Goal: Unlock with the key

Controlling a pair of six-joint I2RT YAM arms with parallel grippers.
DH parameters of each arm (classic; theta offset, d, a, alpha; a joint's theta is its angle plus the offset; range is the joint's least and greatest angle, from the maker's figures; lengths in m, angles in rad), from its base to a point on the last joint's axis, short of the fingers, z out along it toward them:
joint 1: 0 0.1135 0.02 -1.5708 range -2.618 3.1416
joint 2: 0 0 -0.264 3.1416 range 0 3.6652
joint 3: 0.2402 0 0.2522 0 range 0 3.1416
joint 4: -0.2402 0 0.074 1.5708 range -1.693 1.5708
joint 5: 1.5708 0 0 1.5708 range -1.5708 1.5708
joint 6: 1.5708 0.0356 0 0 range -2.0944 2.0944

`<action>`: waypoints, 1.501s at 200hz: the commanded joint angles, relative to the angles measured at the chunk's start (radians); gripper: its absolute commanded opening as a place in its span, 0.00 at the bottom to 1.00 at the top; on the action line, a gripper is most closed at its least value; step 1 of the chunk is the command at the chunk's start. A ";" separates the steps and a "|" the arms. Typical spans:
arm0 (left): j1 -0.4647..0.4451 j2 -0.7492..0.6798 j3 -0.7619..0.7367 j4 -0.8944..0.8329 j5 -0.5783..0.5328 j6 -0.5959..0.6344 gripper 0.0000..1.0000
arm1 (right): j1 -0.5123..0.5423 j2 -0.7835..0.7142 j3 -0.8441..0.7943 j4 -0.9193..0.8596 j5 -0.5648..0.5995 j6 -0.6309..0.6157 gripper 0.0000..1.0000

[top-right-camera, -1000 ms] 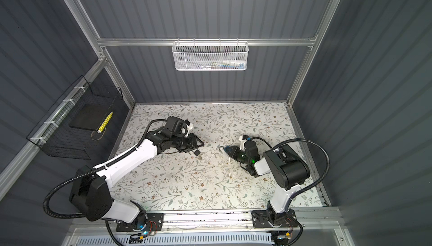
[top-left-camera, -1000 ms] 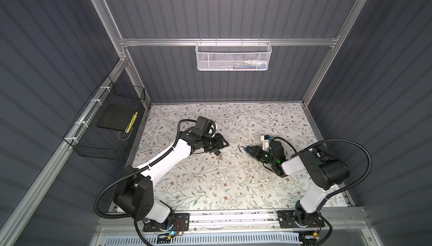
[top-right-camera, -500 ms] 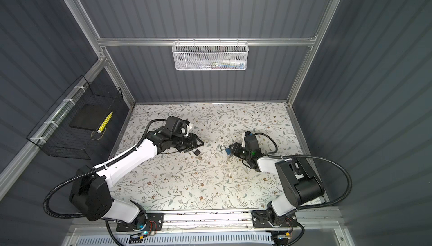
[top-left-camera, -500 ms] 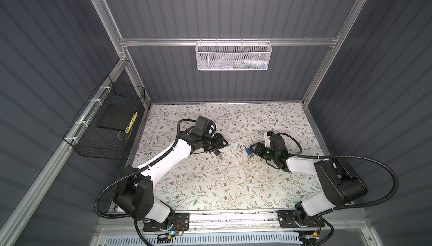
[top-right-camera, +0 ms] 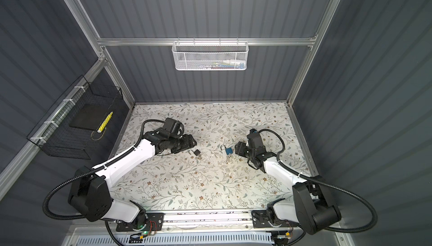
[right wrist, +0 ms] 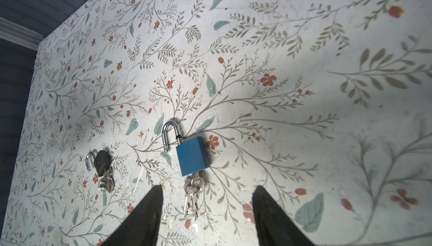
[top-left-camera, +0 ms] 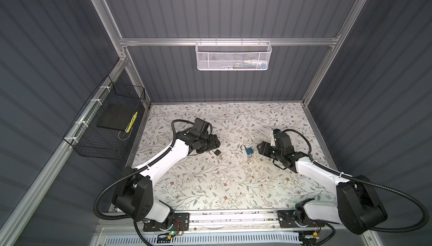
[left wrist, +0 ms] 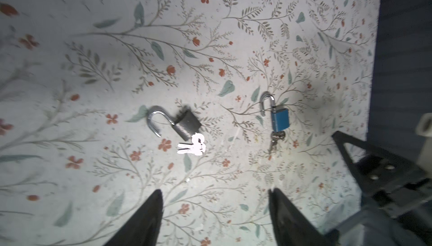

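On the flowered bench (top-left-camera: 210, 186), just ahead of each claw, we find a padlock lying flat and sprung open. The black padlock (left wrist: 188, 125) rests a little beyond the fingertips of the left claw (left wrist: 215, 192). Its silver shackle (left wrist: 149, 121) is swung clear of the body, and a bunch of keys (left wrist: 192, 147) sits at the keyway end, bleached by glare in the left wrist view. The blue padlock (right wrist: 192, 159) lies straight ahead of the right claw (right wrist: 208, 187), one leg of its hoop lifted free. Its key ring (right wrist: 193, 186) is at the end nearest that claw. A key appears to be seated in each lock, though we cannot make out the keyways themselves.

Both claws stand spread wide and hold nothing, and neither touches a lock or a key. The right claw is near the blue lock's keys, and the left claw is a little farther from the black lock.

We judge the unlocking itself finished, since both locks lie open on the bench. Little seems left beyond drawing the arms back. Whether the keys should also come out, the pictures do not say.
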 commanded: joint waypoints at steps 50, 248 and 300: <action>0.043 0.010 0.057 -0.137 -0.371 0.137 1.00 | -0.005 -0.085 0.103 -0.250 0.196 -0.074 0.83; 0.414 0.056 -0.510 0.969 -0.613 0.603 1.00 | -0.186 0.027 -0.245 0.709 0.640 -0.481 0.99; 0.438 0.169 -0.631 1.341 -0.526 0.642 1.00 | -0.238 0.074 -0.320 0.952 0.482 -0.589 0.99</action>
